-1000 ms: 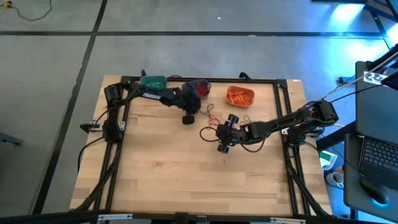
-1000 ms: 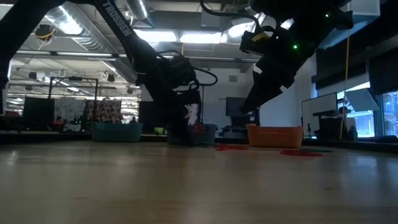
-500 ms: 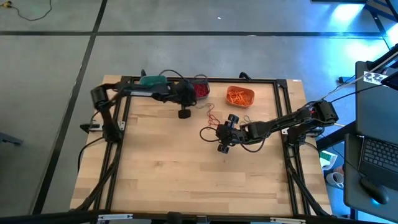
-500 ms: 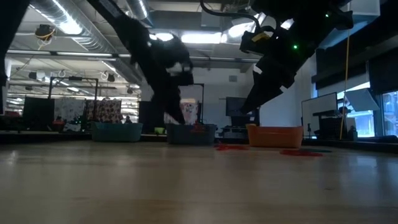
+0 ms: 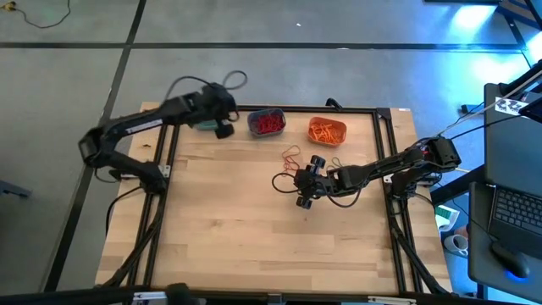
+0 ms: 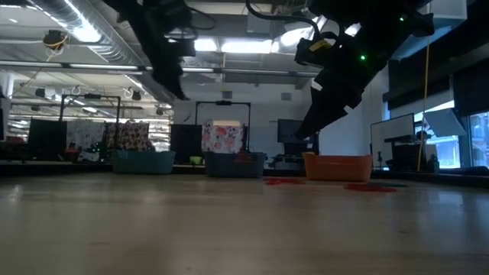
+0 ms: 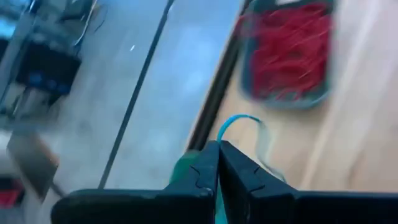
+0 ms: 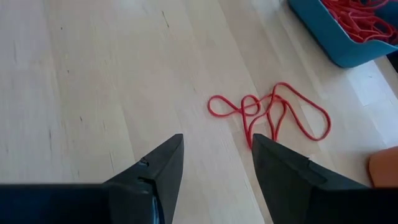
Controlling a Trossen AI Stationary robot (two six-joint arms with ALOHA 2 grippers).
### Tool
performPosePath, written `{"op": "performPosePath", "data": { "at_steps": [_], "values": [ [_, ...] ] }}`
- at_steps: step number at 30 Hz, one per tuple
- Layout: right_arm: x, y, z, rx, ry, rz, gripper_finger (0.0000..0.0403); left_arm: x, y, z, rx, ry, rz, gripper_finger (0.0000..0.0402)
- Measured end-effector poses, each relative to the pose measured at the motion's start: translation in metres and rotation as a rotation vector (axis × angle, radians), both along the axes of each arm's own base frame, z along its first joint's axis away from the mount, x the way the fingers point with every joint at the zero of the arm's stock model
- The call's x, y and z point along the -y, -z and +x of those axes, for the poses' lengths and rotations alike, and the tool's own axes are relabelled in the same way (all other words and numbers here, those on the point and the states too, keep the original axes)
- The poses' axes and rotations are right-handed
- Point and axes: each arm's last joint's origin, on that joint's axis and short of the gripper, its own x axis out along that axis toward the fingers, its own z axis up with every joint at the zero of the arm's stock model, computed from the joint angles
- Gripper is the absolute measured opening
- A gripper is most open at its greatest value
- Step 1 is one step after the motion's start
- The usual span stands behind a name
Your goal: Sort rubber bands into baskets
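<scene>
Now swinging away from the slate-blue plastic basket [image 5: 267, 123] of red rubber bands [image 7: 291, 46], the left gripper [image 7: 217, 168] is pinching a thin blue band [image 7: 239, 121] shut beside the teal basket [image 5: 206, 123]; the right gripper [image 8: 214, 165] is waiting, fingers apart, just short of tangled red loops [image 8: 273, 112].

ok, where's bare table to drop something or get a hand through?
Free: the table's whole near half, and the left side below the teal basket. Crowded: the far edge, where the slate basket and orange basket sit, with loose red bands and the right hand just in front.
</scene>
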Motion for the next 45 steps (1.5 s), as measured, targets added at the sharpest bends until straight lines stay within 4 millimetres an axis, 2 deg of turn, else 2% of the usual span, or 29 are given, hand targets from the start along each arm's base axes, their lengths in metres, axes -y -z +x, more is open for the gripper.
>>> {"op": "performPosePath", "data": {
  "at_steps": [4,10,16,22,28,31,36,41,45],
  "values": [
    [0.0,0.0,0.0,0.001,0.0,0.0,0.019,-0.011,-0.01,-0.029,-0.009,-0.114,-0.014,0.0002],
    [0.0,0.0,0.0,0.001,0.0,0.0,0.019,-0.033,-0.007,-0.057,-0.012,-0.28,-0.051,0.0017],
    [0.0,0.0,0.0,0.001,0.0,0.0,0.019,-0.05,0.005,-0.065,-0.031,-0.363,-0.09,0.006],
    [0.0,0.0,0.0,0.001,0.0,0.0,0.019,-0.051,0.015,-0.055,0.03,-0.337,-0.188,0.0124],
    [0.0,0.0,0.0,0.003,0.006,-0.008,0.019,-0.034,0.016,-0.035,0.171,-0.144,-0.379,0.015],
    [0.001,-0.001,0.0,0.012,0.035,-0.03,0.019,-0.024,0.022,-0.021,0.229,-0.036,-0.399,0.0149],
    [0.002,-0.001,0.0,0.026,0.067,-0.028,0.019,-0.003,0.052,-0.009,0.286,0.069,-0.363,0.0138],
    [0.006,-0.003,0.001,0.077,0.15,-0.041,0.019,0.028,0.087,-0.011,0.383,0.111,-0.372,0.0128],
    [0.016,-0.004,0.005,0.107,0.172,0.002,0.019,0.056,0.103,-0.019,0.463,0.174,-0.373,0.012]
  ]
}}
